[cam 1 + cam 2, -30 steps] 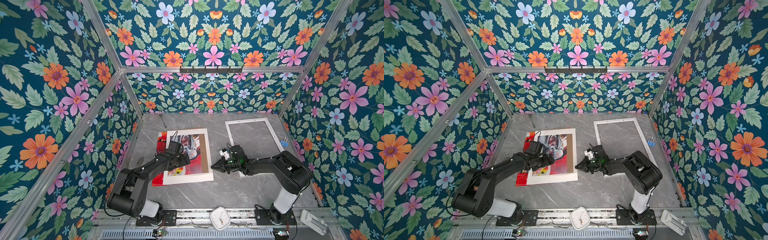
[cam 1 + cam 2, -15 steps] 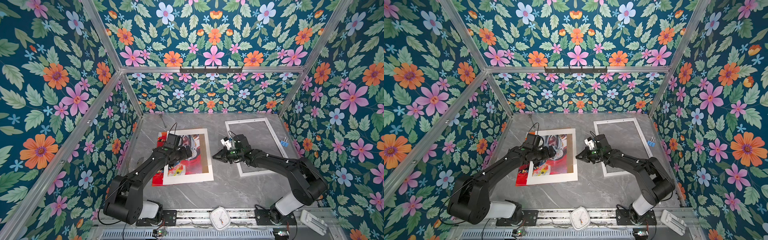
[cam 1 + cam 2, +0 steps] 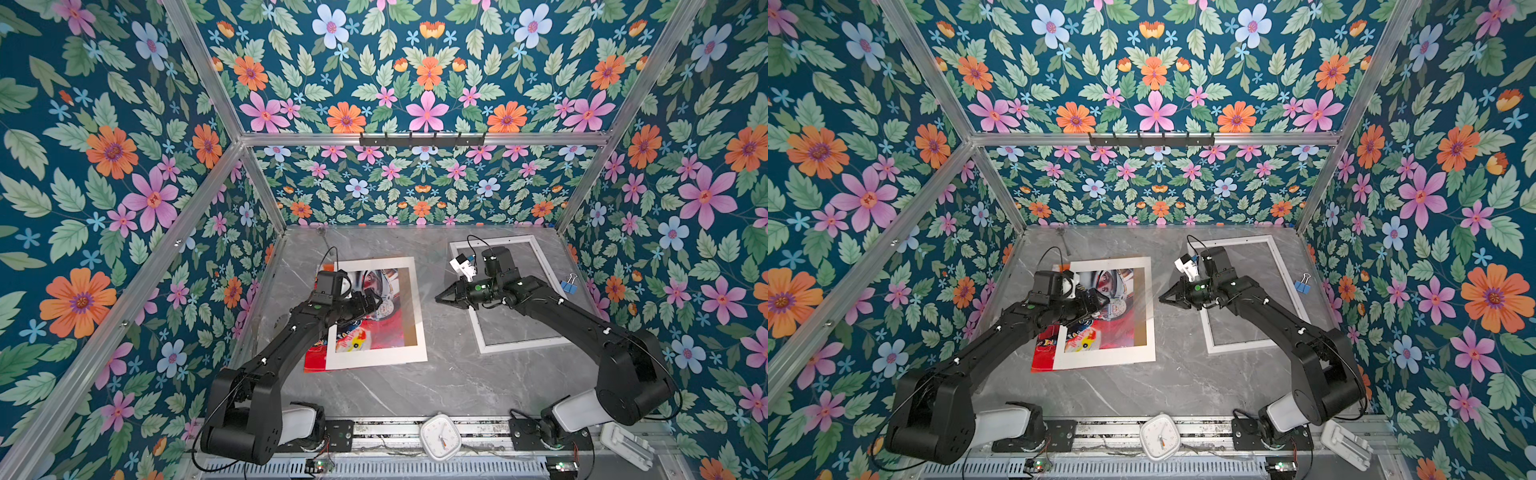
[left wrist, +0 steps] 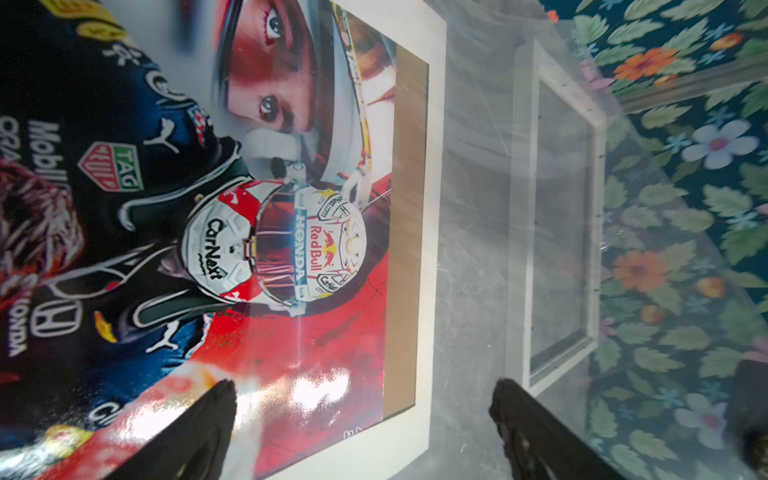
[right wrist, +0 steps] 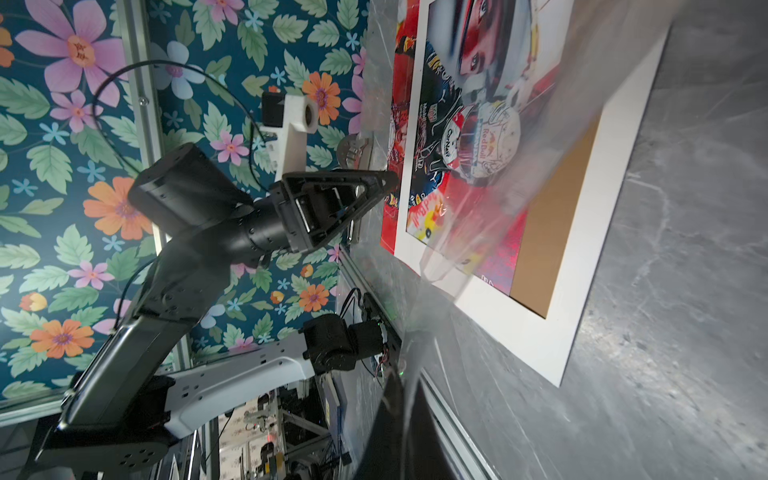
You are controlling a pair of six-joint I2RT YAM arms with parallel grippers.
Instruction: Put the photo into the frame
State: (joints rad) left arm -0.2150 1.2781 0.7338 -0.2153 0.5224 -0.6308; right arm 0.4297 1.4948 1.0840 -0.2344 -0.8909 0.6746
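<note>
photo [image 3: 374, 328] under mat [image 3: 374, 358], left | frame [image 3: 523, 345] right, apart | clear sheet [image 5: 449, 257] seemingly between, raised

Grey marbled tabletop [image 3: 415, 395], white frame [image 3: 524, 344] right, photo [image 3: 374, 328] under white mat [image 3: 374, 359] left, blue binder clip [image 3: 567, 285]

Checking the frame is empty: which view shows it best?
Both top views: the frame lies flat, mostly visible, right arm crossing it. The left wrist view shows it hazy behind a clear sheet; the right wrist view misses it.
</note>
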